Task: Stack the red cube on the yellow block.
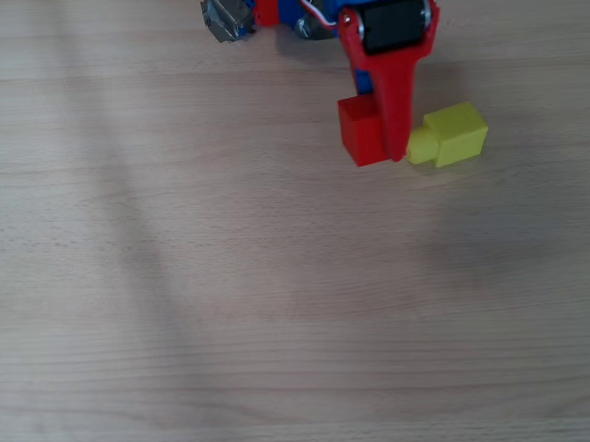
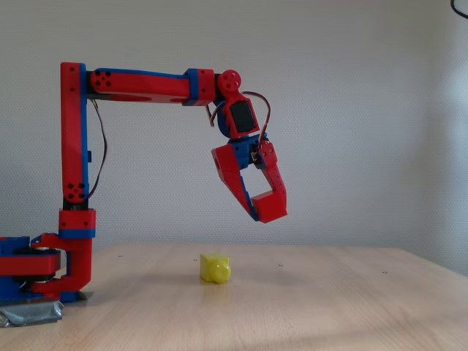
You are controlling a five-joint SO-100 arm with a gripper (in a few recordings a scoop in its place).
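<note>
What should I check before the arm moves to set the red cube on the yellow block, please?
1. Red cube held in the gripper: ok, it is off the table.
2. Cube higher than the yellow block: ok.
3. Cube lined up over the block: not ok, it is offset sideways in both views.
4. Block's stud on a side, top flat: ok.
5. Grip square and firm: cannot tell.

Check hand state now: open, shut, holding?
Hand: shut on the red cube, lifted clear above the yellow block.
</note>
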